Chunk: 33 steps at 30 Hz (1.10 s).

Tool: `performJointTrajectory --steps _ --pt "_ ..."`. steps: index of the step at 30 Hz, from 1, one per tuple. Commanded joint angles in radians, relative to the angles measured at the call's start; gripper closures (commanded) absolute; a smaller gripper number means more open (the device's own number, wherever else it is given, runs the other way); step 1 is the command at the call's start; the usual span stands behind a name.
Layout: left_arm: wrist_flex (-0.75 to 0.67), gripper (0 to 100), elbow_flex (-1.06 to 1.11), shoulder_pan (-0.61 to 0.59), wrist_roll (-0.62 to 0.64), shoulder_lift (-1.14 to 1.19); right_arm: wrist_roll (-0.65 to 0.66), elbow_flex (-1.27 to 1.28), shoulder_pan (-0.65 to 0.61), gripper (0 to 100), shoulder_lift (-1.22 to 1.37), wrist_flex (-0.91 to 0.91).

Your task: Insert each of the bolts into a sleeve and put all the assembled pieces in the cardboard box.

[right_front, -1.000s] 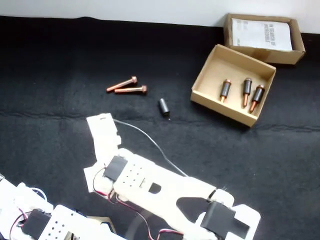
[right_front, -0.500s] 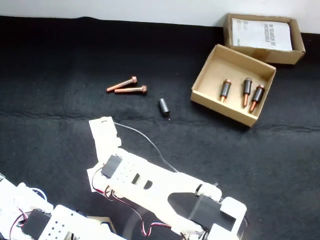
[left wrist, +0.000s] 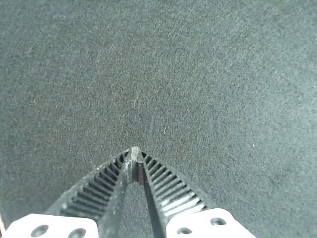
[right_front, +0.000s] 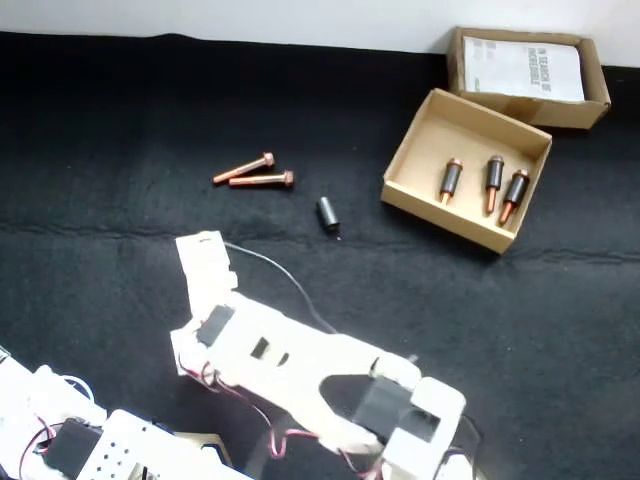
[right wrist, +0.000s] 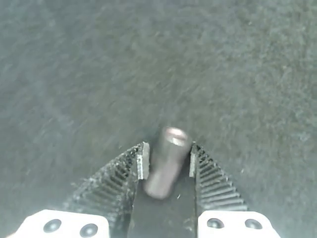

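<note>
The left gripper (left wrist: 134, 154) is closed tight on nothing above the black cloth table (left wrist: 158, 64), and the right gripper (right wrist: 167, 154) has a short dark grey metal sleeve (right wrist: 166, 166) between its still open toothed fingers (right wrist: 141, 163). Farther out, another short dark sleeve (right_front: 328, 213) lies alone on the cloth, near two long copper-coloured bolts (right_front: 260, 180) lying side by side. Farthest away sits the open brown cardboard box (right_front: 425, 150) with three bolts already in sleeves (right_front: 494, 175) lying in a row inside it. Just behind it is a second small box (right_front: 460, 60) holding a white paper (right_front: 523, 65).
</note>
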Motion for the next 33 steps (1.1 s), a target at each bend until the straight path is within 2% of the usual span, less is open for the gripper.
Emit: performJointTrajectory --steps 1,6,10,20,29,33 --pt "0.002 98 0.019 -0.015 -0.008 -0.013 -0.003 -0.116 0.027 87.5 0.062 0.045" --pt "0.002 98 0.019 -0.015 -0.008 -0.013 -0.009 -0.278 0.028 88.8 0.168 0.16" --pt "0.002 98 0.019 -0.013 -0.008 -0.013 -0.009 -0.383 0.031 99.5 0.209 0.255" --pt "0.002 98 0.019 -0.01 -0.008 -0.013 -0.008 -0.57 0.051 99.2 0.211 0.503" --pt "0.003 98 0.019 -0.01 -0.008 -0.013 0.011 -1.017 0.225 99.2 0.209 0.7" --pt "0.005 98 0.019 -0.01 -0.008 -0.013 0.149 -1.148 0.357 99.2 0.18 0.673"
